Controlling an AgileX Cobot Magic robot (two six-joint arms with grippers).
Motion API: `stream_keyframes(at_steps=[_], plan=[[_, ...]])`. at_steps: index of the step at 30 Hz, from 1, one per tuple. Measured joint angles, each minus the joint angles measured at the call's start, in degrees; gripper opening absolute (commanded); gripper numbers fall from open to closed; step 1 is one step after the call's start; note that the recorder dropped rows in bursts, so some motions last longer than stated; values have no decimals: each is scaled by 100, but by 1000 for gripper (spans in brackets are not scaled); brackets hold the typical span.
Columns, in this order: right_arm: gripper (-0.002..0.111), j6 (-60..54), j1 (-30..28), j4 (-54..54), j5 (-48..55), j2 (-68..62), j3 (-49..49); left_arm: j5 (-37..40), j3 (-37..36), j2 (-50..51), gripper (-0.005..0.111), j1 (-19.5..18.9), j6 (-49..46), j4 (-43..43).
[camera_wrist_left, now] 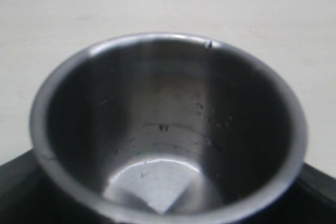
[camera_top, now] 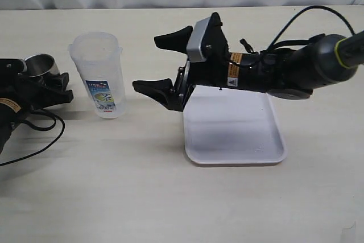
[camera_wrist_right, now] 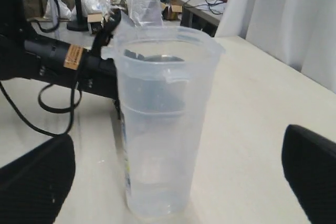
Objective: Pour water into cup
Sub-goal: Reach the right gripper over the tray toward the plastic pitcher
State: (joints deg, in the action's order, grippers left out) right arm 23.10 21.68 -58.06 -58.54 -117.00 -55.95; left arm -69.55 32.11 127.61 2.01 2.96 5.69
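1. Closest to the lens on my left wrist is the cup (camera_wrist_left: 168, 129), a plain steel one, and it fills nearly all of that view.
2. My left gripper (camera_top: 50, 83) is clenched on the cup. A black finger (camera_wrist_left: 21, 192) shows at each side of its wall.
3. On the bench (camera_top: 114, 197) the cup is at the left edge, a little toward the back edge.
4. Small drops sit on the inner wall of the cup. Its bottom shines, and I cannot tell whether water lies there.
5. A tall translucent pitcher (camera_top: 99, 75) with a blue-green label stands upright near the cup, between the left edge and the middle of the bench.
6. A small amount of water (camera_wrist_right: 157, 198) seems to lie at the bottom of the pitcher, but it is hard to see.
7. My right gripper (camera_top: 162, 64) is released, with the jaws spread wide and holding nothing. It points at the pitcher and is apart from it.
8. A white tray (camera_top: 267, 152) lies flat to the right of the middle, nearer the front edge. My right gripper hangs above its left rim.
9. A black cable (camera_top: 42, 140) loops on the bench by the left edge.
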Motion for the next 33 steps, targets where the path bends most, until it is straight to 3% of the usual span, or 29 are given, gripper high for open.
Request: stream_keyframes(at_steps=[11, 33], plan=[[103, 567, 229, 40, 390, -709, -856, 0, 0, 0, 0, 0, 0, 0], [103, 483, 709, 50, 443, -925, -1280, 0, 0, 0, 0, 0, 0, 0]])
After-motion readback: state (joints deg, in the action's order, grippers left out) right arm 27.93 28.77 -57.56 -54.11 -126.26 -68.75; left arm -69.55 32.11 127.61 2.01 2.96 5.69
